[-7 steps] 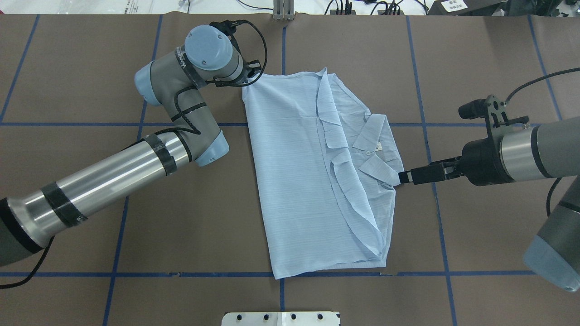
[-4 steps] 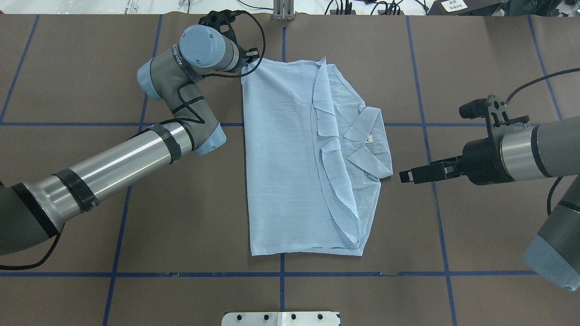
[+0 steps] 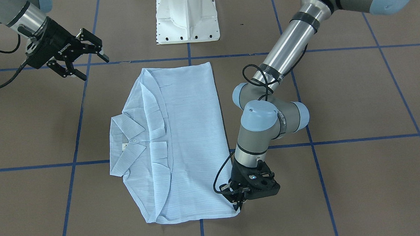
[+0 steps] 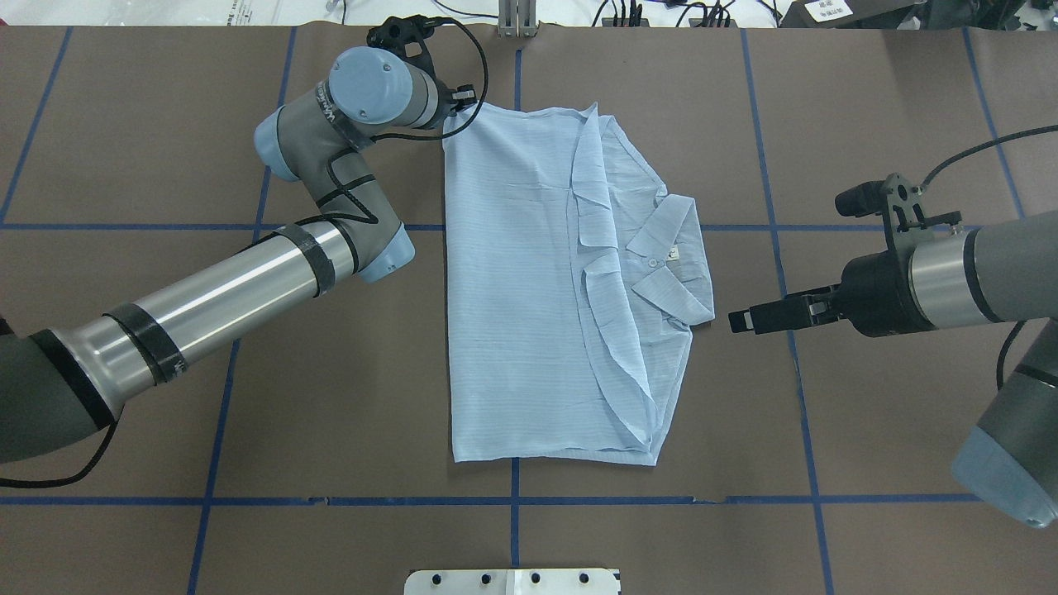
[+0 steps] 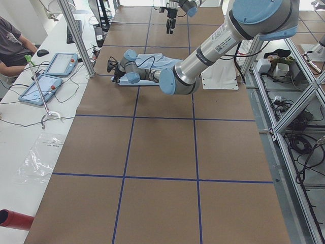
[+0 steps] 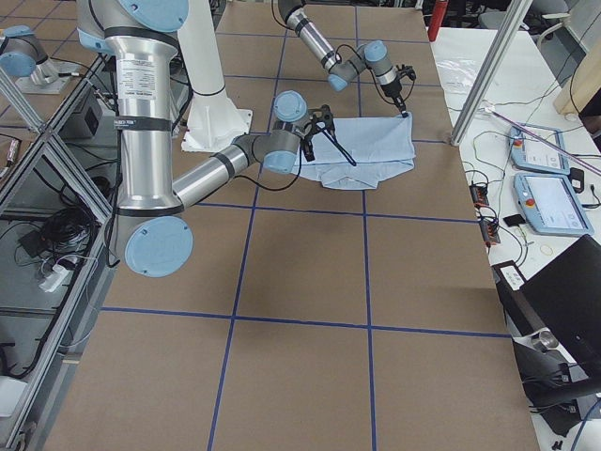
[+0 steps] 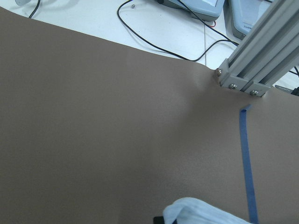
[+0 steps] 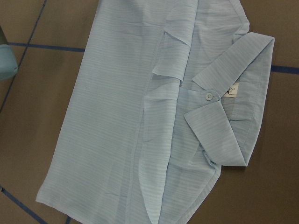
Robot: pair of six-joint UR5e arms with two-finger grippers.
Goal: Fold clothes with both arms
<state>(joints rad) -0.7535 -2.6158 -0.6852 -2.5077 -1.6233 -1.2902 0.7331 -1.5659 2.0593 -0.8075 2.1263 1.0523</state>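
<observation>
The pale-blue striped shirt (image 4: pixel 512 289) lies folded flat on the brown table, its collar and white neck label (image 8: pixel 232 89) turned toward my right arm. My left gripper (image 3: pixel 237 203) slants down at the shirt's far left corner and is shut on it. A bit of that cloth (image 7: pixel 201 212) shows at the bottom of the left wrist view. My right gripper (image 3: pixel 94 68) is open and hangs a short way off the collar side (image 4: pixel 738 321), touching nothing. The right wrist view looks down on the shirt (image 8: pixel 117 116).
The white pedestal base (image 3: pixel 187 18) stands at the robot's side of the table. Blue tape lines (image 4: pixel 512 500) grid the brown cover. An aluminium post (image 7: pixel 252 70) rises at the far edge beyond the left gripper. Tablets (image 5: pixel 56 63) and a seated person (image 5: pixel 12 46) are at the side bench.
The shirt slid left and toward the far edge with my left gripper, and its hem now lies straighter. The collar pulled clear of the right gripper, which has stayed where it was.
</observation>
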